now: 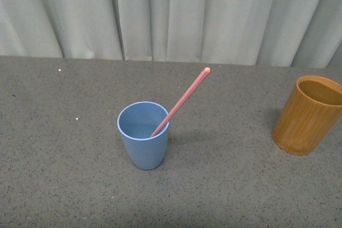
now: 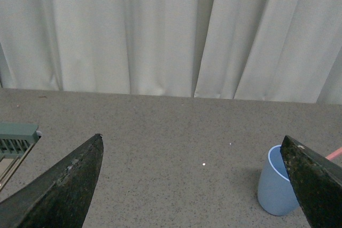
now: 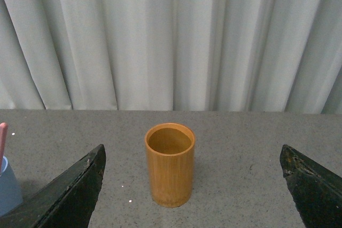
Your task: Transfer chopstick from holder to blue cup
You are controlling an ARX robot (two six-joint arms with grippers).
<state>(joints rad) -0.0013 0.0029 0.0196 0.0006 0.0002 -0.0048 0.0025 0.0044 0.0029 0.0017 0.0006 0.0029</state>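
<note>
A light blue cup (image 1: 143, 137) stands upright near the middle of the grey table, and one pink-red chopstick (image 1: 183, 100) leans in it, its top tilted to the right. At the right edge stands the orange-brown holder (image 1: 307, 115); no stick shows in it. Neither arm appears in the front view. My left gripper (image 2: 192, 185) is open, well back from the blue cup (image 2: 275, 185), whose side one finger partly covers. My right gripper (image 3: 192, 185) is open too, and the holder (image 3: 170, 165) stands upright ahead of it, with nothing showing inside it. The blue cup (image 3: 8, 188) and a chopstick tip (image 3: 2, 137) show at that view's edge.
Pale curtains (image 1: 171, 14) hang along the table's far edge. A grey-green rack-like object (image 2: 16, 142) sits at the edge of the left wrist view. Small white specks (image 1: 78, 119) dot the tabletop.
</note>
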